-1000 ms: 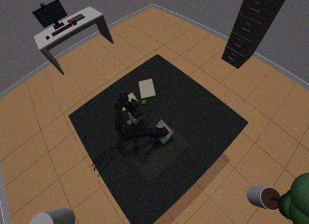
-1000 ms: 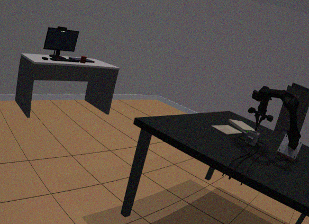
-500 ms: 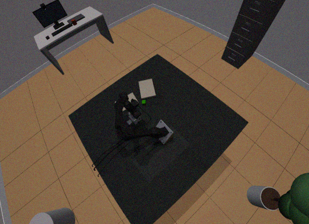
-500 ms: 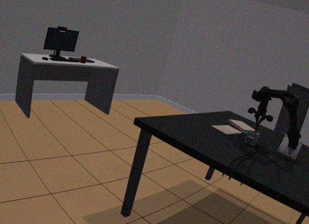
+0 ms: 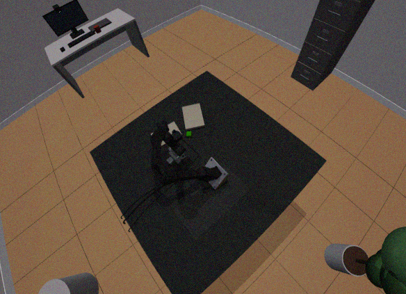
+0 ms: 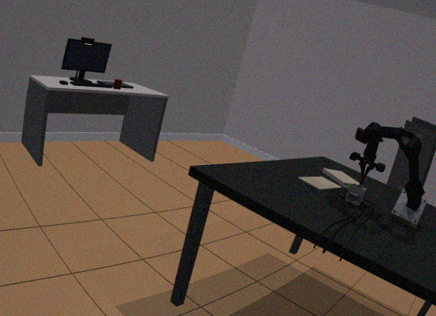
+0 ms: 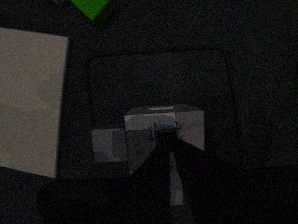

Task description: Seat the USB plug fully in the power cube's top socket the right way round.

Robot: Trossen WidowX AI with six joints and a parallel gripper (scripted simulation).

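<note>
The power cube (image 5: 178, 157) (image 6: 355, 196) (image 7: 192, 126) is a pale grey box on the dark table (image 5: 243, 128) (image 6: 254, 183). My gripper (image 6: 361, 184) (image 7: 170, 145) points down over the cube's top, its black fingertips together at the small USB plug (image 7: 165, 124). It is shut on the plug, which is dim and mostly hidden by the fingers. How deep the plug sits and which way round it is cannot be told. A thin dark cable (image 7: 160, 51) loops on the table around the cube's far side.
A small grey block (image 5: 169, 160) (image 7: 109, 145) sits close beside the cube. A green block (image 5: 188, 133) (image 7: 92, 7) and two pale flat slabs (image 5: 193, 117) (image 6: 319, 182) lie nearby. Dark cables (image 5: 144, 195) (image 6: 337, 225) run from the cube's area to the table's edge.
</note>
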